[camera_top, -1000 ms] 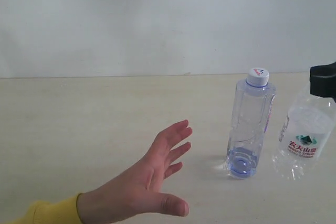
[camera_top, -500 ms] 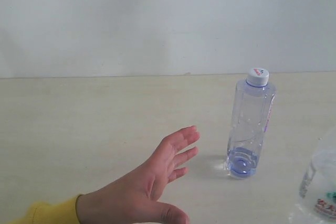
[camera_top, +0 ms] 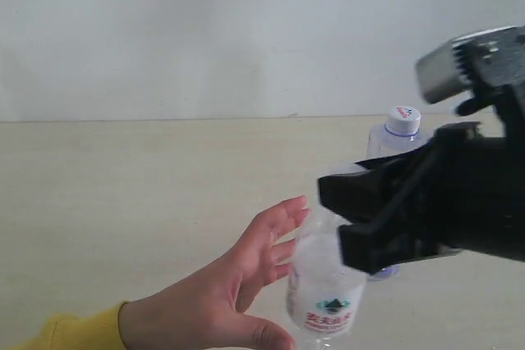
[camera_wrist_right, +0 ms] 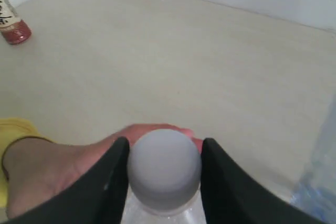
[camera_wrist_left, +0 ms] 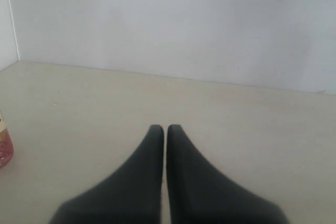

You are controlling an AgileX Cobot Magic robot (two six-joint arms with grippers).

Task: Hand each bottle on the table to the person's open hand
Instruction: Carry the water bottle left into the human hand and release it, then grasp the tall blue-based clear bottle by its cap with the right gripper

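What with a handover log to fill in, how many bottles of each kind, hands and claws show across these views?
Clear plastic bottles: 2, the tall bottle and the crinkled labelled bottle held in the right claw.
Tea bottle: 1.
Person's hand: 1.
Claws: 2, counting the left claw.
Total: 6.

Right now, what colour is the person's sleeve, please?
The sleeve is yellow, clearest in the exterior view.
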